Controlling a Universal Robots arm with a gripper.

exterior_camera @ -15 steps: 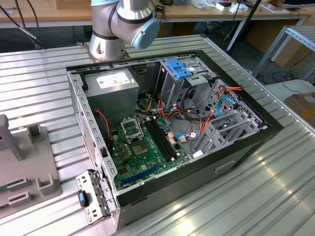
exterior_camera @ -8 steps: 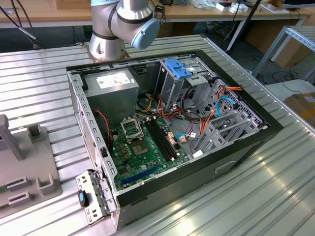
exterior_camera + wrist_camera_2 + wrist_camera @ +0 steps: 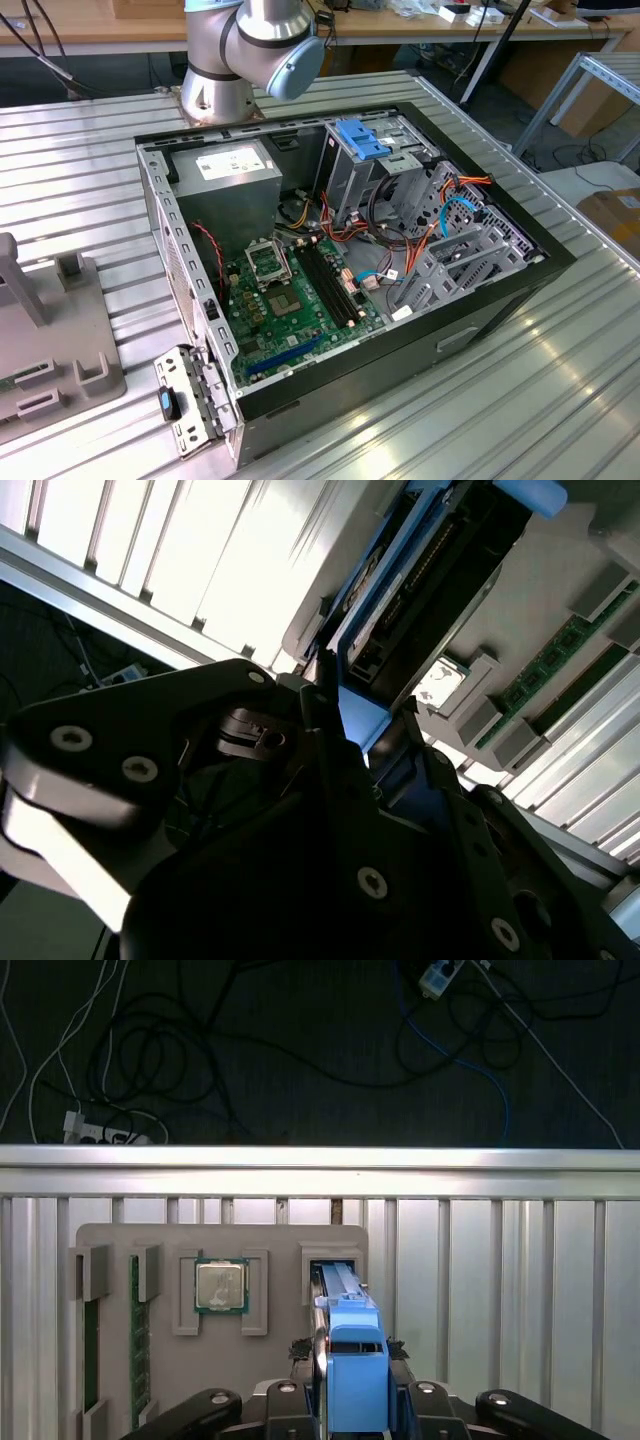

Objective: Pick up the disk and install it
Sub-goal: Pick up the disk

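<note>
Jaws: black metal, clamped on the blue end of the disk (image 3: 356,1370), one jaw against each flat side. No gap shows in the first wrist view.
Disk: a flat slab standing on edge, with a dark metal body framed by smooth, bright blue plastic rails. Its lower end sits in a narrow pocket of the tray (image 3: 270,1360) and its upper end is between my jaws.
Tray: a matte grey plastic plate lying on the desk (image 3: 500,1290). Blocky raised walls form its pockets.
Tray contents: a square chip (image 3: 220,1286) with a dull silver lid lies flat in the pocket beside the disk's. A thin green memory stick (image 3: 137,1330) stands in a long slot further along.
Desk: shiny aluminium slats with straight grooves.
Computer case (image 3: 160,230): a sheet-metal box, black outside and grey inside, lying open on the desk at the exterior view's right of the tray.
Case contents: a green circuit board (image 3: 290,310), a grey boxy power supply (image 3: 235,170), a metal cage with a ribbed blue latch (image 3: 362,137), and loose red, orange and blue wires.
Arm (image 3: 250,45): rounded silver joints with a pale blue cap, with its base behind the case.
Floor: dark, with tangled cables (image 3: 250,1050).
</note>
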